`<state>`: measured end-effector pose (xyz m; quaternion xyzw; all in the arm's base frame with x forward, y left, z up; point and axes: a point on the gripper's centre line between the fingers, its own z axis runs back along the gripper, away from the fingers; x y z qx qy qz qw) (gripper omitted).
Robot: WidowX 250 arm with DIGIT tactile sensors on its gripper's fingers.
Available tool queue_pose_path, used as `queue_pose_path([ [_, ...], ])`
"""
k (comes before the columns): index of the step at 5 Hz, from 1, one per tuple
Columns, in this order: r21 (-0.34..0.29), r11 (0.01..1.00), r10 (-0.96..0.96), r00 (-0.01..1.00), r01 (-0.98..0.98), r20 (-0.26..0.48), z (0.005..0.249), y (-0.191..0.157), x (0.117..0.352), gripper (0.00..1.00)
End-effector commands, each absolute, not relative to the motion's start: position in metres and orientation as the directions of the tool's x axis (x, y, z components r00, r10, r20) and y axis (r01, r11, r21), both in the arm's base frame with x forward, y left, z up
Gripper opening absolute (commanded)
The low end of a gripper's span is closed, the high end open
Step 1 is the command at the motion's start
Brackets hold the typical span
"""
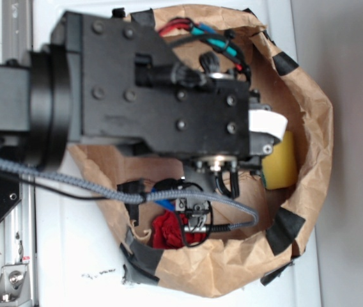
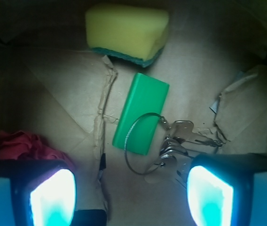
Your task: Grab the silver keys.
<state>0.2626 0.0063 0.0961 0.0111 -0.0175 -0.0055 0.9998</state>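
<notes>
Claw (image 2: 131, 197) gapes wide, empty; shiny silver keys (image 2: 183, 141) on wire ring overlap smooth green block (image 2: 141, 113).

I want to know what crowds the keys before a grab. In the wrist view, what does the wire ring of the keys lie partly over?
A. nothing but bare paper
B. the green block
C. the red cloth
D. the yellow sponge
B: the thin ring of the silver keys loops over the lower end of the green block, well clear of the yellow sponge and the red cloth.

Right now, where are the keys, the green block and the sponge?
keys (image 2: 183, 141), wrist view, on the bunched blades.
green block (image 2: 142, 110), wrist view, middle of its top face.
sponge (image 2: 126, 28), wrist view, on its yellow top.
</notes>
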Motion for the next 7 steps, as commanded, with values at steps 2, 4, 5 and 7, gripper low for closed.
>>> queue_pose_path([
  [2,0.026,1.000,-0.017,0.997,0.016,0.072,0.104,0.006,0.267,1.00],
  [4,0.000,1.000,0.009,0.992,-0.009,0.129,0.082,0.012,0.273,1.00],
  [5,0.005,0.999,0.039,0.990,-0.040,0.135,0.074,0.021,0.278,1.00],
  [7,0.042,0.986,0.154,0.981,-0.160,0.115,0.049,0.036,0.293,1.00],
])
